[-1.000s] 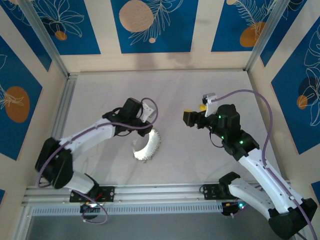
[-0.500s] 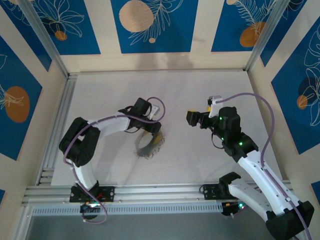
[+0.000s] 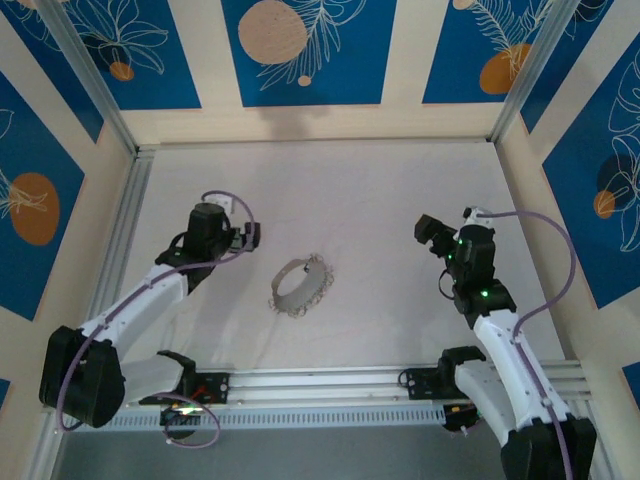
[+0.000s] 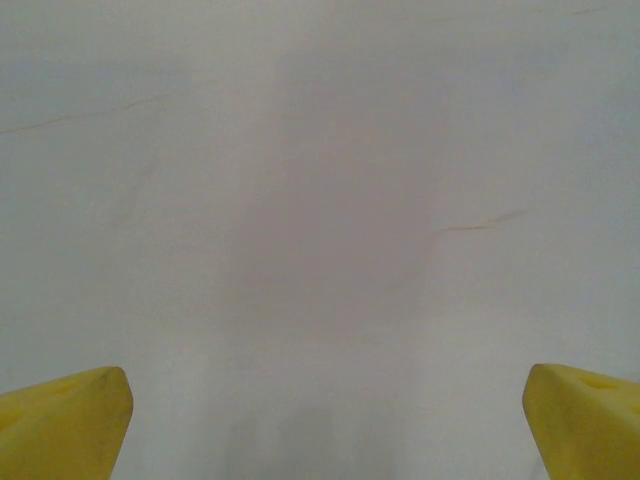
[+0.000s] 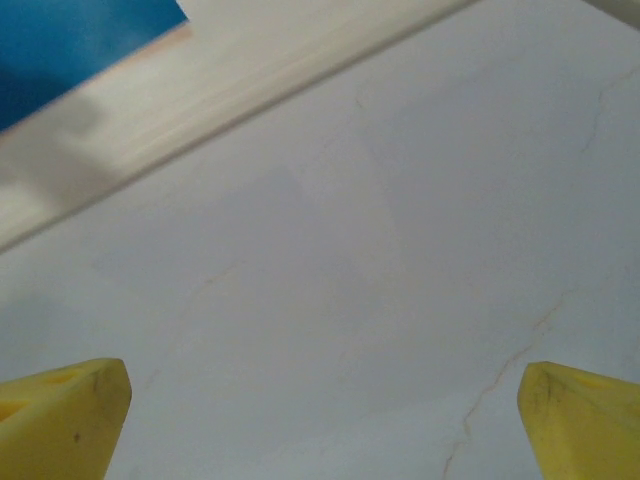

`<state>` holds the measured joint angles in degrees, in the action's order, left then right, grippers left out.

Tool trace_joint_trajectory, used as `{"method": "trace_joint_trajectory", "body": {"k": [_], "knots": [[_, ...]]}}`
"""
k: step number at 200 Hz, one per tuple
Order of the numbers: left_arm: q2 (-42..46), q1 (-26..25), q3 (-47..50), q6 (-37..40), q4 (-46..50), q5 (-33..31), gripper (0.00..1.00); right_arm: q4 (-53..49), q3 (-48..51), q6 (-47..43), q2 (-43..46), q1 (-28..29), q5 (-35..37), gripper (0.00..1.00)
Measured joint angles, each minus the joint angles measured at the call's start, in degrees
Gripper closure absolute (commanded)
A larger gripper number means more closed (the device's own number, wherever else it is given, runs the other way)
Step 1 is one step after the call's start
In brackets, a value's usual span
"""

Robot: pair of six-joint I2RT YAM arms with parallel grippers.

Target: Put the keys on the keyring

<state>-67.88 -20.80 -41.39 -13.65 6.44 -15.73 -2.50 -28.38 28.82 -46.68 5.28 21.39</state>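
Keyring [image 3: 287, 281]: flat on table [image 3: 380, 190], between arms. Left gripper [image 4: 322, 425], right gripper [image 5: 322, 420]: jaws wide apart, empty. Risk: thin hoop skidding from pinch; fringe pieces snagging.

Blue floral wall panels [image 3: 340, 60] around pale marbled tabletop [image 3: 400, 180].

keyring [image 3: 284, 282] fringe too small to resolve, yellow fingertips [image 4: 62, 424] cropped by bottom edge

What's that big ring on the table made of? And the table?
The ring looks like thin grey metal: dull sheen, tiny silvery bits round its rim. The table looks like pale matte stone or a printed sheet, with faint veins; can't tell which.
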Motion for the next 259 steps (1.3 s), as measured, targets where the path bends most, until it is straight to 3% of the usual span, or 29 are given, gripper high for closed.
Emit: {"method": "trace_joint_trajectory", "body": {"k": [29,53,77,109,143,225,259], "knots": [[-0.4,0.7,3.9,2.2,-5.5,-11.3,0.00,6.7,2.1,-5.4,-9.6,-1.3,-0.2,0.01],[-2.1,1.3,10.1,6.6,-18.3,-18.6,0.00,14.5,2.4,-9.6,-16.2,-2.3,-1.5,0.01],[-9.9,2.2,15.7,13.9,-34.5,-23.1,0.00,25.9,5.7,-13.4,-21.7,-2.7,-2.8,0.01],[-19.5,5.7,15.8,16.2,-45.2,-24.5,0.00,39.2,10.6,-16.2,-29.5,-4.7,-4.7,0.01],[-20.6,7.7,15.7,16.7,-49.1,-20.3,0.00,49.9,10.7,-18.0,-38.6,-5.7,-7.5,0.01],[-20.3,14.4,15.6,15.1,-49.0,-3.9,0.00,49.5,6.3,-19.9,-40.6,-4.4,-8.5,0.01],[-20.8,15.6,19.6,15.1,-55.1,1.9,0.00,49.5,6.3,-19.9,-40.6,-4.4,-8.5,0.01]]}}
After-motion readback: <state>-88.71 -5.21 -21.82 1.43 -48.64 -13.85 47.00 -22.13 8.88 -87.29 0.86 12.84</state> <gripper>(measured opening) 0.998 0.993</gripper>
